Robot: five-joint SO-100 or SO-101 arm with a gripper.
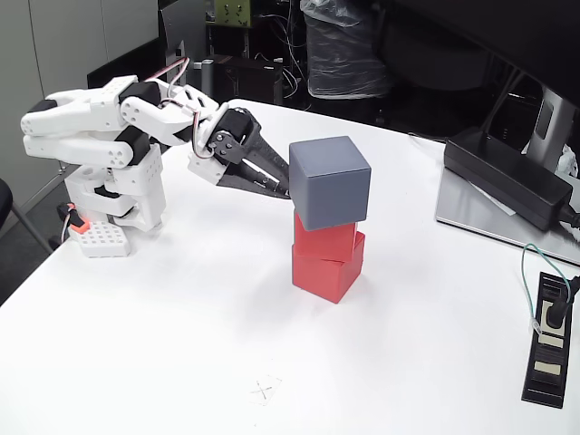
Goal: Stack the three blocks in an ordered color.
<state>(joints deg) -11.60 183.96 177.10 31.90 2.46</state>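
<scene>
Fixed view showed my claw (283, 186) closed beside the grey block (330, 181), resting atop two stacked red blocks (327, 254) on the desk (181, 344). I judged this the final placement; next I needed to retreat gently.

Grey block (330, 181) atop two stacked red blocks (327, 254), gripper (283, 184) at its left side on white table (181, 344)
</scene>
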